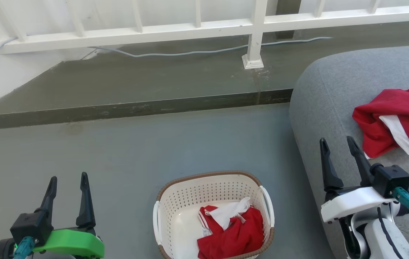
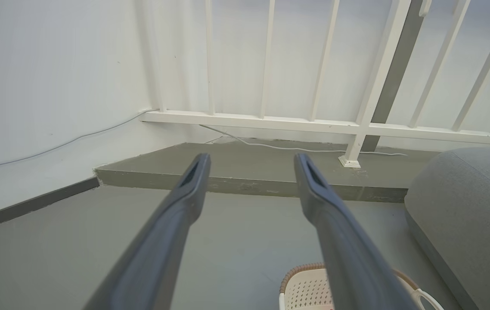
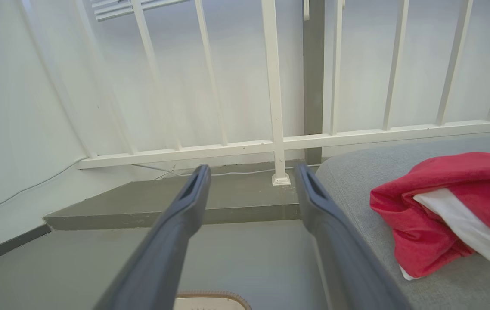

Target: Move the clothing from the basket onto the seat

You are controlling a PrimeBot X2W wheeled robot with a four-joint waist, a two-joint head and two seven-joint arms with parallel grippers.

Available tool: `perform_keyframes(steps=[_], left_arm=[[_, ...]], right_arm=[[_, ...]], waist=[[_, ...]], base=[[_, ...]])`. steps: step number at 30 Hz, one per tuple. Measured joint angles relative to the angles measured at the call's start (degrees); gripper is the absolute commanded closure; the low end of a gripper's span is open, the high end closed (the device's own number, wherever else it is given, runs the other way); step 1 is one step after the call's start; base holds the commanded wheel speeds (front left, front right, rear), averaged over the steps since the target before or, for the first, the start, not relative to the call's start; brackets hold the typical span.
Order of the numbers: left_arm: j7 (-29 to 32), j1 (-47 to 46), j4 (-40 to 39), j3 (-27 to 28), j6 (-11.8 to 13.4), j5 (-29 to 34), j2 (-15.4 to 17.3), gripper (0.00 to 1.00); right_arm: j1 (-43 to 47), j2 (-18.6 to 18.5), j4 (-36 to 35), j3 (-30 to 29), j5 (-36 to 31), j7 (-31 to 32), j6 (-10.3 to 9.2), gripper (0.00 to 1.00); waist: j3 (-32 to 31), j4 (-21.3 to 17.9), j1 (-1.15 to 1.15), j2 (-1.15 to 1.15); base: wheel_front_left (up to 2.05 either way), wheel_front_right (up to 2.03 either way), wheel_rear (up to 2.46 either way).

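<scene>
Grey floor point(image 1: 118, 151): basket point(image 1: 190, 198) holds one red garment point(image 1: 240, 233); second garment point(image 1: 380, 126) on seat point(image 1: 326, 90). Left claw point(image 1: 68, 177), right claw point(image 1: 336, 139) both wide, empty.

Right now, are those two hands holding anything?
Left hand: open, holding nothing.
Right hand: open, holding nothing.

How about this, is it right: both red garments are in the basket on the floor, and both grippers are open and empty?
Not quite. Only one red garment lies in the basket; the other garment is on the grey seat, as the head view shows. The rest holds: basket on the floor, left gripper and right gripper open and empty.
</scene>
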Motion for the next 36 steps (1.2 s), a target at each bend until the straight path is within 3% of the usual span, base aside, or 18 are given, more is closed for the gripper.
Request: perform_keyframes(steps=[36], left_arm=[[0.8,4.3,-4.9,0.9,0.0,2.7,-1.3,0.0]], right_arm=[[1.5,0.1,-2.8,0.7,0.1,1.1,-0.58,0.0]], waist=[[-0.1,-0.7,0.0,0.0]], base=[[0.0,0.0,0.0]])
